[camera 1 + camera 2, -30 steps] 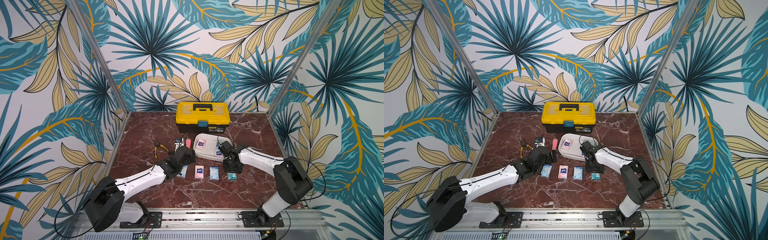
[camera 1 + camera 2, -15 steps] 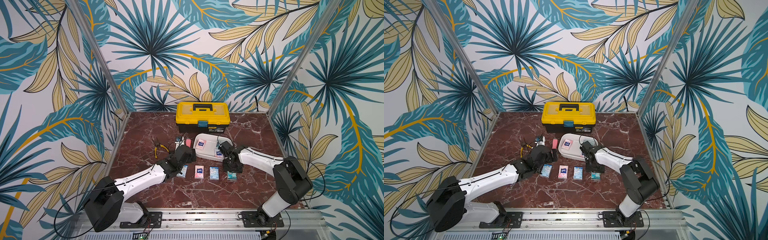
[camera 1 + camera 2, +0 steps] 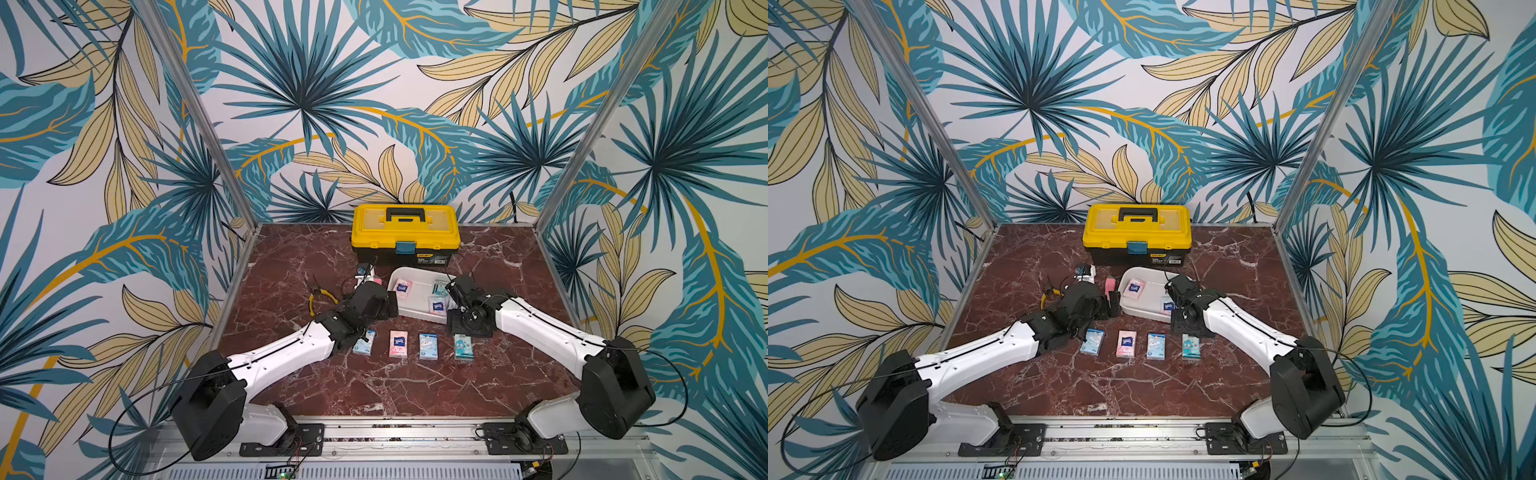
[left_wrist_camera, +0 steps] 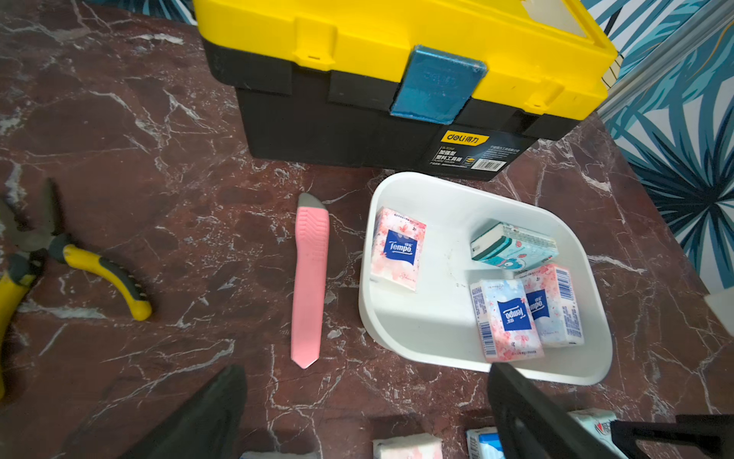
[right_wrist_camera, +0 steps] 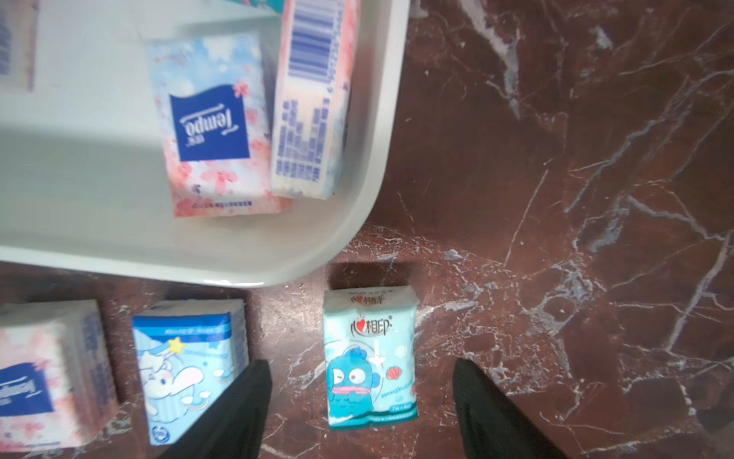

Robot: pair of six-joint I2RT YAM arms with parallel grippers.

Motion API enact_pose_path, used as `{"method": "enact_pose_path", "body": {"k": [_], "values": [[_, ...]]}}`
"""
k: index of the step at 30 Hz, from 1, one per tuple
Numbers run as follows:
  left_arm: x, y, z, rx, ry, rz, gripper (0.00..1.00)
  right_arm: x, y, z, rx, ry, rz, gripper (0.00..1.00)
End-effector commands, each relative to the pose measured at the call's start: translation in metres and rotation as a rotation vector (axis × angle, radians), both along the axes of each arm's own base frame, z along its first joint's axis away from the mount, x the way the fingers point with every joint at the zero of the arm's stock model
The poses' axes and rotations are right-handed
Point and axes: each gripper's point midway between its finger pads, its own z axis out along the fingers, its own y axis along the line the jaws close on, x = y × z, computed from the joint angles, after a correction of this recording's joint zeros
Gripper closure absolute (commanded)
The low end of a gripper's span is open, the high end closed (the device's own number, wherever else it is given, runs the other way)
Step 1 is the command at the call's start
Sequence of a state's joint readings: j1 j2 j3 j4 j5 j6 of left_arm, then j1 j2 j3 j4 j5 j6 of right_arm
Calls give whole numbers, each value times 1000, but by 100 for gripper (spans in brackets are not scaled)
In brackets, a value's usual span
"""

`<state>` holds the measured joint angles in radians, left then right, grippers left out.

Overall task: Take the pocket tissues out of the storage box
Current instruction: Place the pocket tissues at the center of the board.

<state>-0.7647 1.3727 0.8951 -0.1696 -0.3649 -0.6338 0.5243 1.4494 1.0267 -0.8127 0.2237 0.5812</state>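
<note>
The white storage box (image 3: 417, 297) (image 3: 1146, 306) stands in front of the toolbox. Several pocket tissues lie in it: a pink pack (image 4: 398, 248), a teal pack (image 4: 512, 248) and two pink-blue packs (image 4: 510, 318) (image 5: 214, 131). More packs lie in a row on the table (image 3: 397, 344) (image 3: 1156, 346). The rightmost is a teal cartoon pack (image 5: 369, 357) (image 3: 463, 347). My right gripper (image 5: 359, 371) (image 3: 469, 330) hangs open over it, fingers apart from it on both sides. Left of the box, my left gripper (image 4: 365, 373) (image 3: 388, 305) is open and empty.
A yellow-and-black toolbox (image 3: 405, 232) stands behind the box. A pink utility knife (image 4: 310, 278) lies left of the box, and yellow-handled pliers (image 4: 79, 262) lie farther left. Patterned walls close in the back and both sides.
My right gripper has opened wider, leaving the teal cartoon pack lying on the table. The left gripper has edged a little toward the storage box.
</note>
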Motion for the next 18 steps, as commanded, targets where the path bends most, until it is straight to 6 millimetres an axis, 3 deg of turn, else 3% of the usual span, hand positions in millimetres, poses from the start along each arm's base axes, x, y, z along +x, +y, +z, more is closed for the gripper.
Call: {"method": "enact_pose_path", "body": {"k": [1, 11, 18], "values": [[5, -14, 16, 20, 6, -69, 0, 2, -5, 21, -27, -39, 26, 20], [20, -45, 17, 93, 93, -159, 0, 11, -3, 67, -11, -160, 100, 14], [36, -69, 3, 183, 192, -222, 0, 9, -10, 100, -1, -267, 120, 9]]}}
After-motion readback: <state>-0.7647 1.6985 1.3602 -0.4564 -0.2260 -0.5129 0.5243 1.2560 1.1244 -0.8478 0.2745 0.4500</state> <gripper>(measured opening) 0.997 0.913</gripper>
